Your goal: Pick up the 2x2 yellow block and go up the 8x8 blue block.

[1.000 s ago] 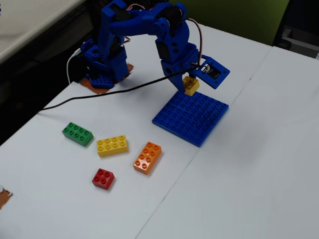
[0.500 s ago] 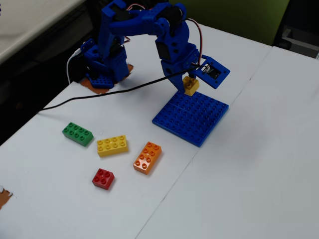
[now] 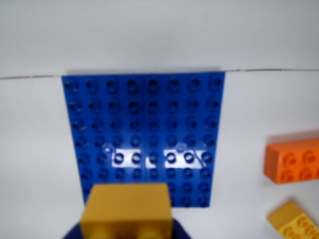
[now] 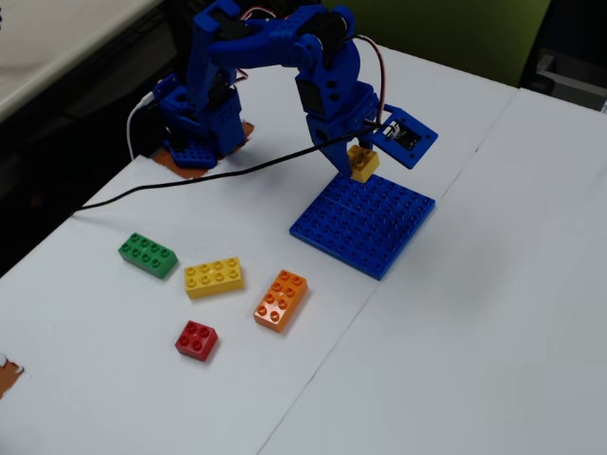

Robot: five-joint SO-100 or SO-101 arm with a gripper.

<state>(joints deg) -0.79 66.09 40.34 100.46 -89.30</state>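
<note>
The small yellow 2x2 block (image 4: 362, 162) is held in my blue gripper (image 4: 358, 159), a little above the far edge of the blue 8x8 baseplate (image 4: 365, 224). In the wrist view the yellow block (image 3: 127, 209) fills the bottom centre, with the blue jaws showing on both sides of it, and the baseplate (image 3: 144, 124) lies flat ahead of it. The gripper is shut on the block. The block does not touch the plate.
On the white table in the fixed view lie a green brick (image 4: 148, 254), a longer yellow brick (image 4: 213, 277), an orange brick (image 4: 281, 300) and a red brick (image 4: 196, 340). The wrist view shows the orange brick (image 3: 293, 160) and the longer yellow brick (image 3: 294, 221) at right. A black cable (image 4: 190, 185) runs across the table.
</note>
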